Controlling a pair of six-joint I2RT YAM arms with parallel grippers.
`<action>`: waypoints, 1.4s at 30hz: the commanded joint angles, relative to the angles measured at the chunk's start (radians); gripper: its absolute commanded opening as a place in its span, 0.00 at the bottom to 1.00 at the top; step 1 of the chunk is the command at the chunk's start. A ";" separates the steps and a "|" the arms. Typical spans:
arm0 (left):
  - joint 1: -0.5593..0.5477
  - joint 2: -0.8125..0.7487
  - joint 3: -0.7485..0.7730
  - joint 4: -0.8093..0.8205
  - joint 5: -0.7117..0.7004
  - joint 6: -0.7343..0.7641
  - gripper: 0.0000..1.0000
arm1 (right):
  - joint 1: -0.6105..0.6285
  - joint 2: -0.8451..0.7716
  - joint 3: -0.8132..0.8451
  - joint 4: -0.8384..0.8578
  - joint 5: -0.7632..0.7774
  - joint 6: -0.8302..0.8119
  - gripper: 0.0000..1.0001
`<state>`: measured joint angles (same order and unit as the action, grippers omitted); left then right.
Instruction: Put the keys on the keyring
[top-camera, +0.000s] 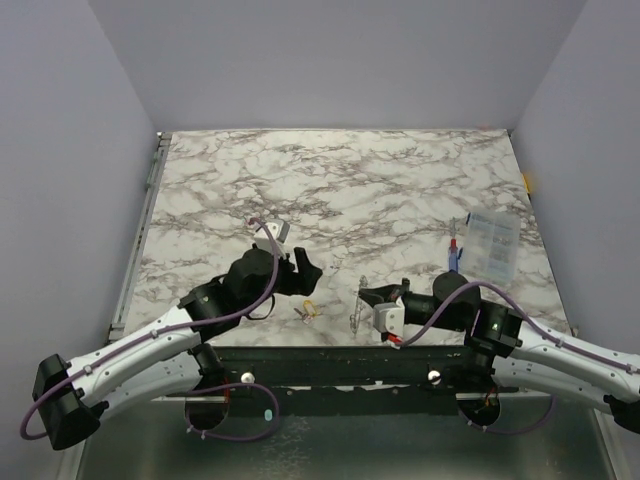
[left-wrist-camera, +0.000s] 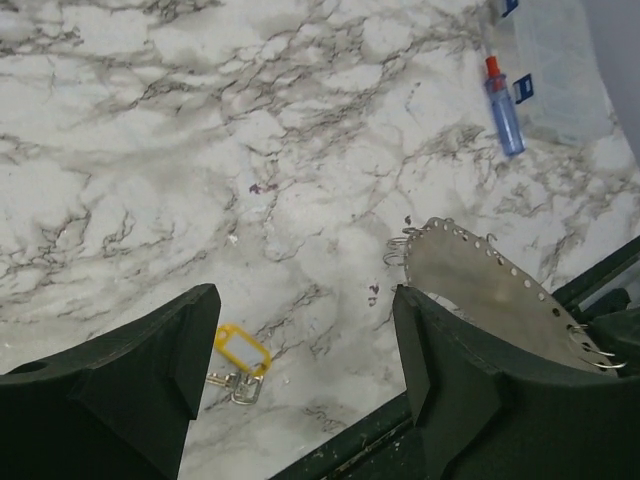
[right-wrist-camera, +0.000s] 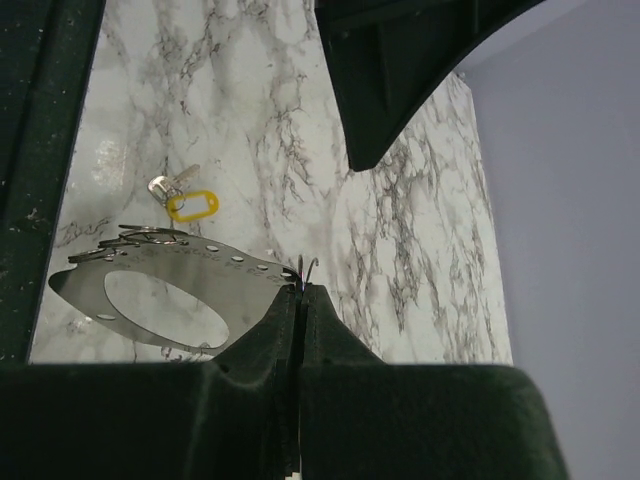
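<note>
Keys (left-wrist-camera: 235, 385) on a yellow tag (left-wrist-camera: 243, 350) lie flat at the desk's (left-wrist-camera: 300, 150) near edge, just under the left gripper (left-wrist-camera: 305, 300), off toward its left finger. That gripper is spread wide and empty, and it is the nearer arm. Right gripper (right-wrist-camera: 300, 290) pinches the grey disc's (right-wrist-camera: 240, 272) rim; the keyring (right-wrist-camera: 140, 236) seems to hang from the disc's end toward the keys.

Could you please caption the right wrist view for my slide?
Right end effector pinches a perforated metal disc; yellow-tagged keys lie beyond.

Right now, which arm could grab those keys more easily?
Left. The left gripper hangs open right beside the keys, while the right gripper is shut on the grey plate.
</note>
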<state>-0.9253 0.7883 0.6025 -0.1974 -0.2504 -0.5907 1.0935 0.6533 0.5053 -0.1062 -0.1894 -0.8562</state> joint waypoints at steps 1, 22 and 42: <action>-0.003 0.066 0.054 -0.149 0.019 -0.028 0.75 | 0.008 -0.012 -0.009 0.025 -0.044 -0.045 0.01; -0.136 0.202 -0.064 -0.066 -0.025 0.097 0.47 | 0.009 -0.048 -0.056 0.073 0.004 -0.046 0.01; -0.188 0.320 -0.143 0.020 -0.066 0.013 0.40 | 0.008 -0.070 -0.060 0.056 0.018 -0.036 0.01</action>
<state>-1.1042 1.0927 0.4881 -0.2085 -0.3042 -0.5499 1.0939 0.5941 0.4511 -0.0761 -0.1921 -0.8986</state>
